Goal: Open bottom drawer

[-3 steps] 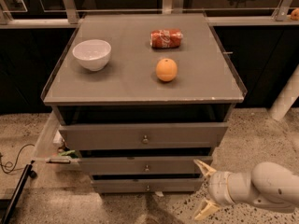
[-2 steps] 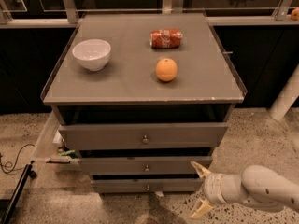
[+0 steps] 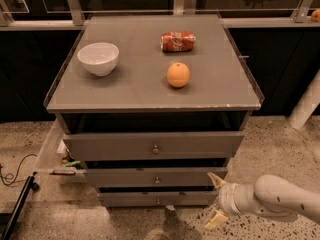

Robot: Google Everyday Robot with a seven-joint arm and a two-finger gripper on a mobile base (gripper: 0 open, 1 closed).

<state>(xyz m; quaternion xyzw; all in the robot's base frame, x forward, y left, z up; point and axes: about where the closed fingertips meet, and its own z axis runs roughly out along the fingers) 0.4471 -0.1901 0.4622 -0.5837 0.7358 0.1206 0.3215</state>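
Observation:
The bottom drawer (image 3: 130, 199) is the narrowest grey front, lowest of three, with a small round metal knob (image 3: 158, 201) at its centre. It stands about flush below the middle drawer (image 3: 120, 177) and the widest top drawer (image 3: 110, 145). My gripper (image 3: 214, 199) is low at the right, just off the bottom drawer's right end, with its two cream fingers (image 3: 216, 180) spread apart and nothing between them. It is to the right of the knob, not touching it.
On the cabinet top (image 3: 135, 91) stand a white bowl (image 3: 98, 58), an orange (image 3: 178, 75) and a red soda can (image 3: 178, 41) lying on its side. A cable (image 3: 15, 171) and small items lie on the floor at the left. A white post (image 3: 307, 104) stands at the right.
My arm and gripper have moved left, closer to the right end of the bottom drawer. The drawers have not moved.

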